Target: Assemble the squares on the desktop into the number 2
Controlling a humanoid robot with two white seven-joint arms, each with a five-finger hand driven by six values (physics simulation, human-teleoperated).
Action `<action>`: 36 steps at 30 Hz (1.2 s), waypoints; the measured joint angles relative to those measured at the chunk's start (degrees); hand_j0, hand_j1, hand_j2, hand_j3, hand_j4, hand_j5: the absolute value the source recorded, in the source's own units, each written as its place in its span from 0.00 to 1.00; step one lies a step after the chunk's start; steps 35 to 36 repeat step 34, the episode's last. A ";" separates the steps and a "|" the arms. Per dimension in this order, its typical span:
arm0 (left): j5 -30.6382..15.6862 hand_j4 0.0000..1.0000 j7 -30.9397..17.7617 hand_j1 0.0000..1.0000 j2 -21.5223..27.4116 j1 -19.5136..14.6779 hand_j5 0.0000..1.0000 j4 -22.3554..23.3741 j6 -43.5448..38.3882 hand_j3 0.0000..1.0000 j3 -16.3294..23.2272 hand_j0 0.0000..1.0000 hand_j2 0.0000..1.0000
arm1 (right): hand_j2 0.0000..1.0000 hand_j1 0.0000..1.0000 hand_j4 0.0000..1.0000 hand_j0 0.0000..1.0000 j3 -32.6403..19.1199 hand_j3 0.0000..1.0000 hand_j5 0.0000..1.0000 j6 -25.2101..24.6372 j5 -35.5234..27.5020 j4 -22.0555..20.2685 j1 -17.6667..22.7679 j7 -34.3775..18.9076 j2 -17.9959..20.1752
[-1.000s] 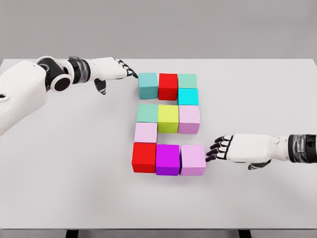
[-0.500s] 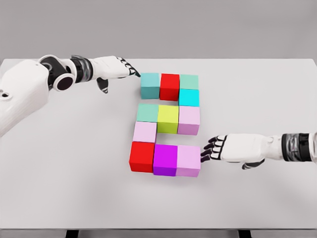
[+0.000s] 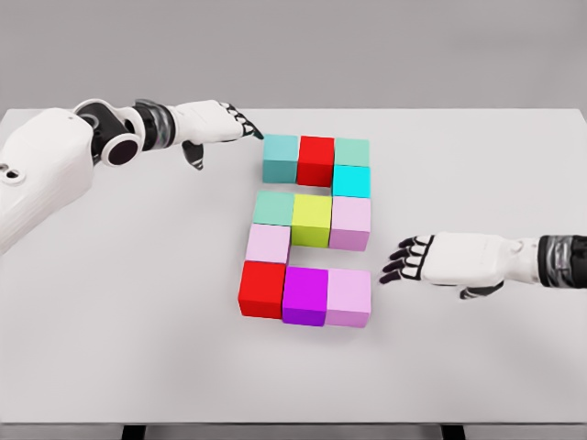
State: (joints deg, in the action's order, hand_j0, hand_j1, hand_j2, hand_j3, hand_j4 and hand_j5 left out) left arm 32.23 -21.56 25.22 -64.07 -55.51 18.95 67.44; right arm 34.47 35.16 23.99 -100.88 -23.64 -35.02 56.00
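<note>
On the white counter (image 3: 138, 348), the coloured blocks form a 2. The pale pink cube (image 3: 349, 298) ends the near row, just left of the open right hand (image 3: 413, 260). Farther back, the open left hand (image 3: 220, 124) points at the teal cube (image 3: 280, 158).

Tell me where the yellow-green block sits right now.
In the head view, the yellow-green block sits mid-table, centre of the figure's middle row, between the pale green block and a lilac block.
</note>
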 measured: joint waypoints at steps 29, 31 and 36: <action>-10.89 1.00 0.17 1.00 10.30 4.04 1.00 -4.93 9.23 1.00 -7.84 1.00 1.00 | 1.00 1.00 1.00 1.00 -9.66 1.00 1.00 -0.01 -3.91 3.11 -0.09 0.00 0.22; -11.11 1.00 0.18 1.00 10.41 4.04 1.00 -4.97 9.37 1.00 -7.89 1.00 1.00 | 1.00 1.00 1.00 1.00 -9.67 1.00 1.00 -0.01 -3.92 3.02 -0.09 0.00 0.20; -11.24 1.00 0.18 1.00 10.46 4.04 1.00 -5.00 9.48 1.00 -7.90 1.00 1.00 | 1.00 1.00 1.00 1.00 -9.67 1.00 1.00 -0.01 -3.92 2.88 -0.09 0.00 0.19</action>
